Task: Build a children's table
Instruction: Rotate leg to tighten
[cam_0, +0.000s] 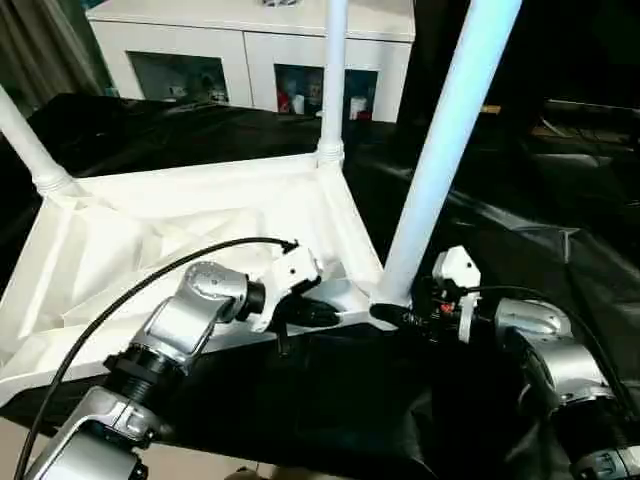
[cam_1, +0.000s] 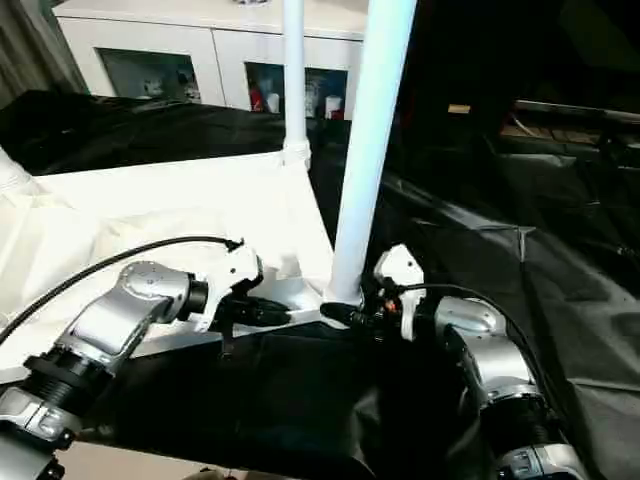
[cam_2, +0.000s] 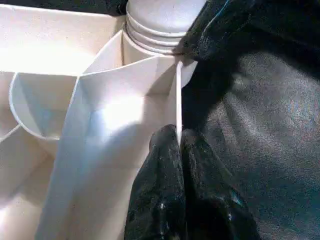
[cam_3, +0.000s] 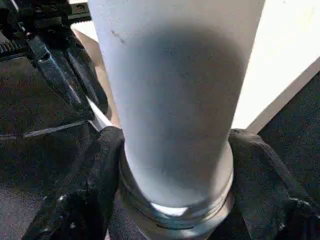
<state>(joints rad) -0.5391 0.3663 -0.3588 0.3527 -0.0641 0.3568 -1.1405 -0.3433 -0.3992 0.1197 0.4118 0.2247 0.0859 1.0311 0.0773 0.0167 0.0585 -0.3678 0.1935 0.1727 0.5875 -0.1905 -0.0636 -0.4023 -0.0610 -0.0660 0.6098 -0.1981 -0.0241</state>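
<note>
1. Tabletop (cam_0: 150, 250) lies upside down, ribbed underside up, on the black sheet (cam_0: 520, 250) covering the counter; its near rim sits close to the counter's front edge, where the sheet hangs over.
2. Open sheet lies to the right of the tabletop and behind it, up to the white cabinet (cam_0: 250, 45) with glass doors.
3. Three legs stand in corner sockets: the near-right leg (cam_0: 440, 150) leans toward the right, the far-right leg (cam_0: 333, 80) stands upright, the far-left leg (cam_0: 25, 135) slants off the left edge.
4. No brand, label or writing can be read on the table parts or the arms.
5. The left pincer (cam_2: 179, 142) is pinched shut on the thin near rim of the tabletop, just beside the near-right socket.
6. The right pincer (cam_3: 175, 190) has one black finger (cam_3: 80, 195) on each side of the near-right leg's base, by its ringed collar, spread to the leg's width and touching it.
</note>
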